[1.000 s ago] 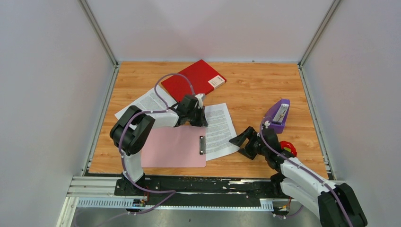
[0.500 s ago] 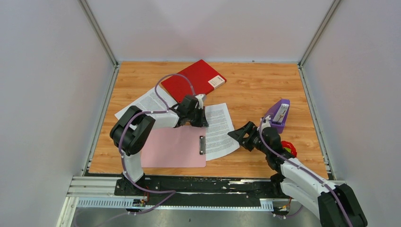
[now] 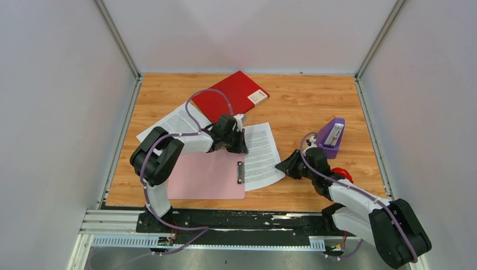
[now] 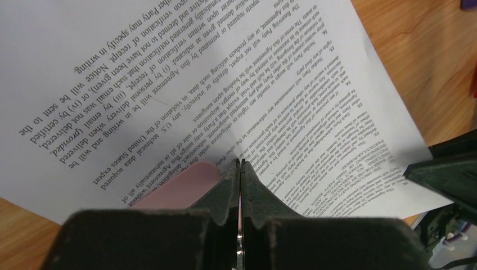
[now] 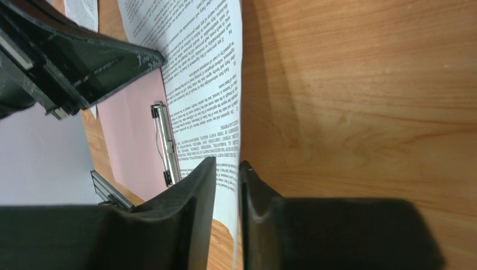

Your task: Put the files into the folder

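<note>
Top camera looks down; wrist cameras (close) share one sheet (image 4: 169, 84).

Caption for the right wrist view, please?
Right gripper straddling the edge of a printed sheet, pink clipboard beyond.

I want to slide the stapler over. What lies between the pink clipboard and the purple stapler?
Top view: a printed sheet against the clipboard's clip end, then the right gripper at that sheet's edge, its wrist close to the stapler.

Red folder (image 3: 230, 95) closed, lying flat at rear center, turned diagonal, white label near its right corner. Two white text-printed files: center sheet (image 3: 263, 153) mid-table, slightly skewed; left sheet (image 3: 169, 121) beside the folder's near-left edge.
</note>
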Action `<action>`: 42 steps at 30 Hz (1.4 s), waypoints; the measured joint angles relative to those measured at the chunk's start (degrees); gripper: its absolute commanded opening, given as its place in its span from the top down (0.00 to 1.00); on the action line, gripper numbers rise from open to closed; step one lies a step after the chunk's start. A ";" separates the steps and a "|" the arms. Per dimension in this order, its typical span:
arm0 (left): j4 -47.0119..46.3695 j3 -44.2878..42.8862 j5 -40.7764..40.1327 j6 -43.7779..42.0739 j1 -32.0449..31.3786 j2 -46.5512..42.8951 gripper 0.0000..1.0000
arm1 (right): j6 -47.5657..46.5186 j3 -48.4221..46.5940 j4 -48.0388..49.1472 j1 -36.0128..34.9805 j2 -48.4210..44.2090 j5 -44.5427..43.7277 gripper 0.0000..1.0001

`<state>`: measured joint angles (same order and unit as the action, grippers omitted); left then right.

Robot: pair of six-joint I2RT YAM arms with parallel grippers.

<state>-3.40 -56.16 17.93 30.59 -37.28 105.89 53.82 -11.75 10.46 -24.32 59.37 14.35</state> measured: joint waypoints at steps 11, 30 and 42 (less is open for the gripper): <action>21.00 -15.74 0.92 -15.32 -0.42 -6.86 0.42 | -18.21 -19.71 -17.94 0.02 -3.85 -4.83 1.00; 33.83 -19.28 17.51 -51.54 2.25 -38.42 0.00 | -51.32 -46.51 -39.15 0.02 -9.70 28.28 1.00; 31.78 -13.20 28.44 -53.72 2.56 -40.61 0.01 | -62.03 -55.52 -53.29 -0.31 -11.82 48.30 1.00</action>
<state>28.38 -69.36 46.37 -23.14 -34.72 65.28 -8.21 -67.26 -42.83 -24.62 47.55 62.65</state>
